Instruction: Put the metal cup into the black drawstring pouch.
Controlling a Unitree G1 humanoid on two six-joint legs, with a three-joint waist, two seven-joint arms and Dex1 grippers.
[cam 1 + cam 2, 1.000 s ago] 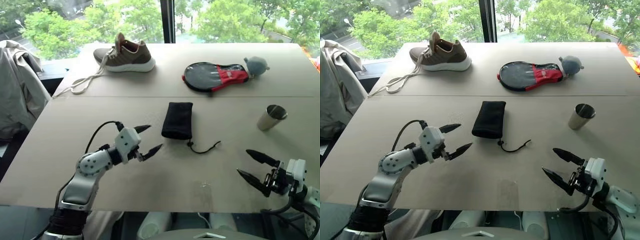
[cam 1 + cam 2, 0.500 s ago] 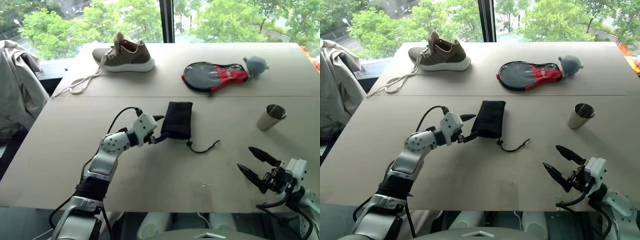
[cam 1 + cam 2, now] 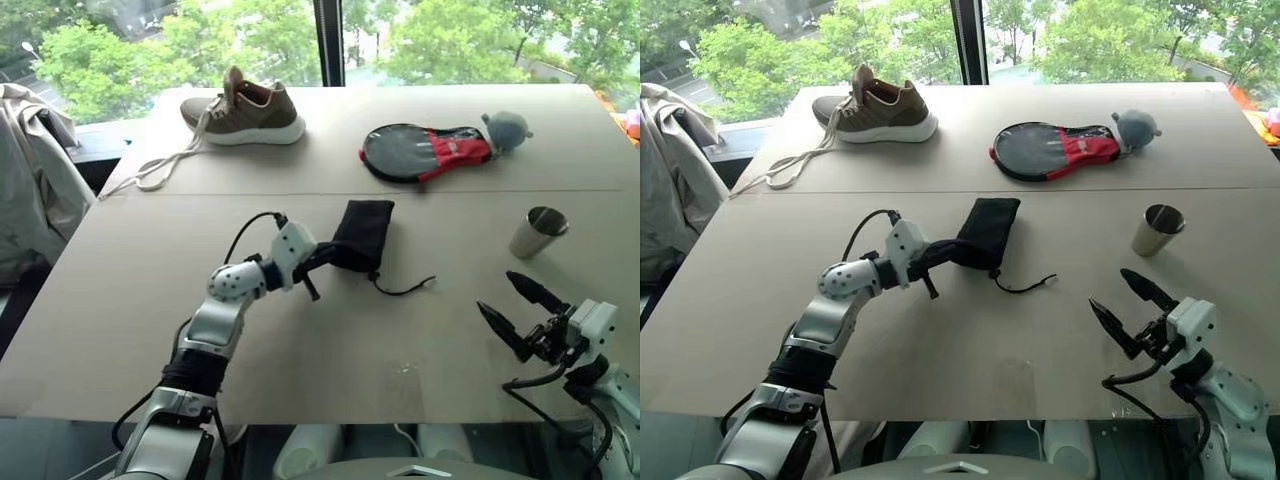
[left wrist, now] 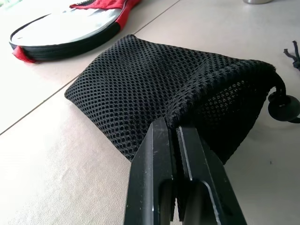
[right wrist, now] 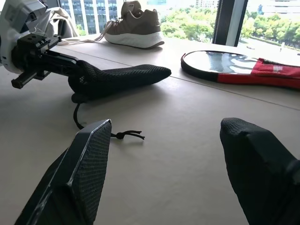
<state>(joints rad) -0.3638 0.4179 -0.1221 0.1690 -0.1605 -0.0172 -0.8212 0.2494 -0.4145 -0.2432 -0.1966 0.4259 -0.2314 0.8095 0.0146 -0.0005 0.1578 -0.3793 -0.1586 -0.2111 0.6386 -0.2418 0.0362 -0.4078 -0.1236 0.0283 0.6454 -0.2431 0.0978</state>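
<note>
while the left gripper (image 4: 176, 136) is clenched on a thin fold of the black drawstring pouch (image 3: 360, 232) mid-tabletop, the mesh may slip free on lifting — the right gripper (image 3: 1130, 303) gapes empty, and the metal cup (image 3: 538, 232) stands near the right edge

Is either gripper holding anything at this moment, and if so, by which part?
The left gripper is shut on the black drawstring pouch, pinching a fold of mesh near its corded mouth. The right gripper is open and holds nothing.

no readable text, labels or numbers
</note>
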